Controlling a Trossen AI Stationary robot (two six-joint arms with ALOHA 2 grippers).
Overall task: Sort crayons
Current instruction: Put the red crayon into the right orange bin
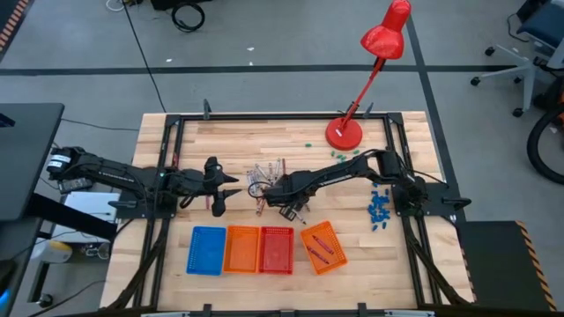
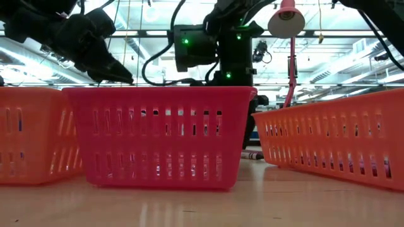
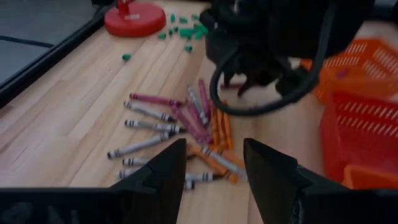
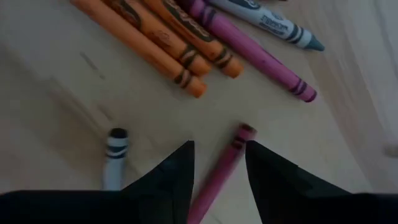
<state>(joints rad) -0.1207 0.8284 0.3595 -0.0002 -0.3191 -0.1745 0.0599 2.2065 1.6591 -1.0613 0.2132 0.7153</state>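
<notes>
Crayon pile [image 1: 267, 171]: loose heap at table centre, just in front of the lamp base [image 1: 344, 134]; grey, orange, pink-red and purple sticks mixed together
Right gripper [image 4: 219, 163]: low over the near edge of the pile, fingers apart, a pink crayon [image 4: 219, 171] lying between them on the wood; not clamped as far as the right wrist view shows
Left gripper [image 3: 213, 163]: beside the pile on its left, fingers apart, holding nothing, pointed at the heap
Baskets: blue basket [image 1: 206, 250], orange basket [image 1: 241, 249], red basket [image 1: 276, 250] in a row at the front edge; a tilted orange basket [image 1: 322, 246] to their right
Done so far: a few crayons lie in the tilted orange basket; contents of the other three cannot be made out
Left to do: most of the pile is unsorted; judged early in the task
Not part of the sort: green bits [image 1: 308, 138] near the lamp, blue bits [image 1: 380, 211] at right
</notes>
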